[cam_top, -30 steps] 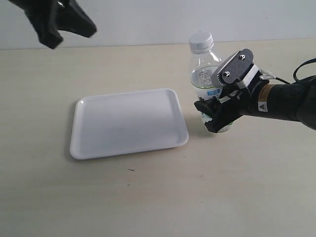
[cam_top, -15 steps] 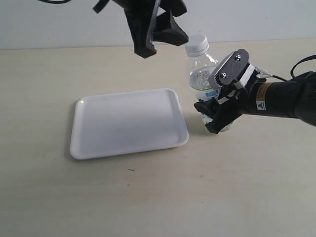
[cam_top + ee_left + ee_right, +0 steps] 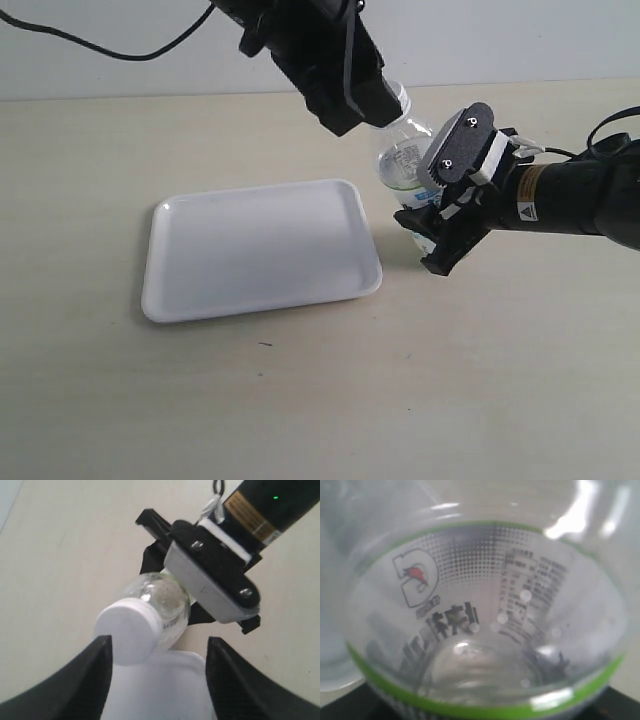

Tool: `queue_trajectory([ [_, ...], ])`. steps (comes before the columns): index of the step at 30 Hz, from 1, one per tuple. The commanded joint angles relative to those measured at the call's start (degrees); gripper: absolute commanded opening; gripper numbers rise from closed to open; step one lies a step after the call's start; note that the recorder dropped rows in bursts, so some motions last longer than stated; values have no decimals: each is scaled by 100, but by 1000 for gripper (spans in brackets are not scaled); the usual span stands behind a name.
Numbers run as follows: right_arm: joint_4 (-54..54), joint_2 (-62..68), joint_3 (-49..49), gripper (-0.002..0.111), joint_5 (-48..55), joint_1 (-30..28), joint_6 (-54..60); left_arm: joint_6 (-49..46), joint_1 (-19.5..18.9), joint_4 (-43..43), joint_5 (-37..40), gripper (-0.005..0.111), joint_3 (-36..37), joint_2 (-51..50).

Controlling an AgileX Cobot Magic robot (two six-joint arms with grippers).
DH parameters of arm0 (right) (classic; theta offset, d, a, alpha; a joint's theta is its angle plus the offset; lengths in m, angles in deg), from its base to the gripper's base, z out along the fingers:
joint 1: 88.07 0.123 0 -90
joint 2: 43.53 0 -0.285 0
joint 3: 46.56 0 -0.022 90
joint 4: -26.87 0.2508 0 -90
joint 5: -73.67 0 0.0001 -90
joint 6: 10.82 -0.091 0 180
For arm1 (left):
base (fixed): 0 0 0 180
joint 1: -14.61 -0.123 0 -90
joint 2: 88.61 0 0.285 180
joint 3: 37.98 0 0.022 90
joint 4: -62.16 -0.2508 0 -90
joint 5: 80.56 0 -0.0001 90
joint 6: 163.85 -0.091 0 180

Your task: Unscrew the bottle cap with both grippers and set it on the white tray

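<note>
Beside the white tray (image 3: 200, 262), right gripper (image 3: 428, 243) clamps the bottle (image 3: 405, 155), seemingly tilted trayward; left gripper (image 3: 158, 645) gapes

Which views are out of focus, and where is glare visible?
Right wrist view: the clear plastic drink bottle fills the frame, blurred, with white glare patches. Left wrist view: the small round white bottle cap is sharp; the black left gripper's fingers are blurred.

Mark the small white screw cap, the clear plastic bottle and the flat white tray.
small white screw cap (image 3: 126, 630): left wrist view, top face.
clear plastic bottle (image 3: 400, 155): exterior view, labelled shoulder.
flat white tray (image 3: 250, 250): exterior view, bare floor.
</note>
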State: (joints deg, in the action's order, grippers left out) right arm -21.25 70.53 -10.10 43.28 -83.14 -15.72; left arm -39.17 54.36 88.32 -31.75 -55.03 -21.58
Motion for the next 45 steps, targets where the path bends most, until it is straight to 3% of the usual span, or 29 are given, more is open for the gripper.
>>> queue_trajectory([
  [1, 55, 55, -31, 0, 77, 11, 73, 1518, 17, -846, -95, 55, -188, -171],
  [7, 57, 64, -31, 0, 161, 11, 73, 1882, 17, -429, -83, 55, -203, -84],
  [12, 57, 64, -31, 0, 162, 11, 197, 2646, 17, -1167, -122, 55, -346, -216],
  [18, 57, 64, -31, 0, 187, 11, 336, 2633, 27, -1185, 558, 55, -864, -520],
  [28, 121, 64, -31, 0, 206, 11, 326, 984, 27, -1124, 342, 55, -899, -541],
  [34, 121, 64, -31, 0, 260, 11, 326, -1205, 14, -197, 535, 55, -899, -541],
  [45, 121, 64, -31, 0, 285, 11, 326, -1430, -140, 244, 408, 55, -899, -788],
])
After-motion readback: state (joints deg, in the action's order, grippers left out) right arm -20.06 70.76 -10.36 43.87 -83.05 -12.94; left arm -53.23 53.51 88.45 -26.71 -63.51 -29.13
